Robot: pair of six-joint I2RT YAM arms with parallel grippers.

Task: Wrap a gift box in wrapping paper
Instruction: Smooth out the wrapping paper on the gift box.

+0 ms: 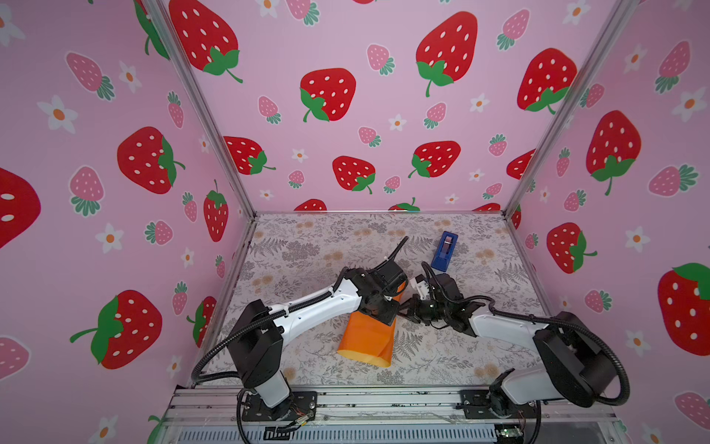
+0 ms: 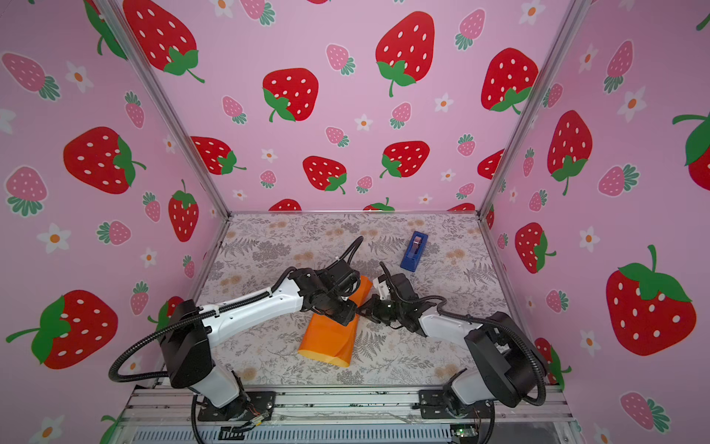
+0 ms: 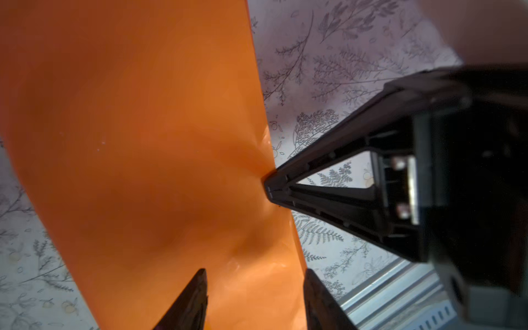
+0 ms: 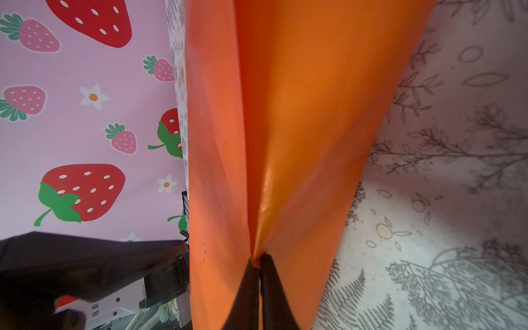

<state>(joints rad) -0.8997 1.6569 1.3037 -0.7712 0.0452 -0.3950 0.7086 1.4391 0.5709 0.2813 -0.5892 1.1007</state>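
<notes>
— Where is the wrapping paper [image 1: 367, 338] in relation to the blue tape dispenser [image 1: 444, 251]?

— On the floral table covering [image 1: 307, 250], on the arm-base side of the dispenser and a little to the robot's left of it. It is apart from the dispenser, not touching. It is folded over into a loose orange sleeve. The end farthest from the dispenser gapes and shows a yellower inner rim (both top views show this, see [image 2: 326, 338]).

— And the gift box?

— It shows in no view. The arms and the paper cover that spot.

— What is the right gripper [image 4: 258, 257] doing?

— Its jaws are pressed together on the paper's long edge, the one on the dispenser's side. The sheet puckers where they pinch. The left wrist view shows the same closed tip biting that edge [image 3: 268, 190].

— And the left gripper [image 3: 255, 271]?

— It hangs over the paper's middle, farther from the dispenser than the right one. Its two fingertips [image 3: 200, 285] stand partly apart, with orange paper [image 3: 128, 143] showing between them. They seem to grip nothing, though I cannot tell whether they touch the sheet.
</notes>
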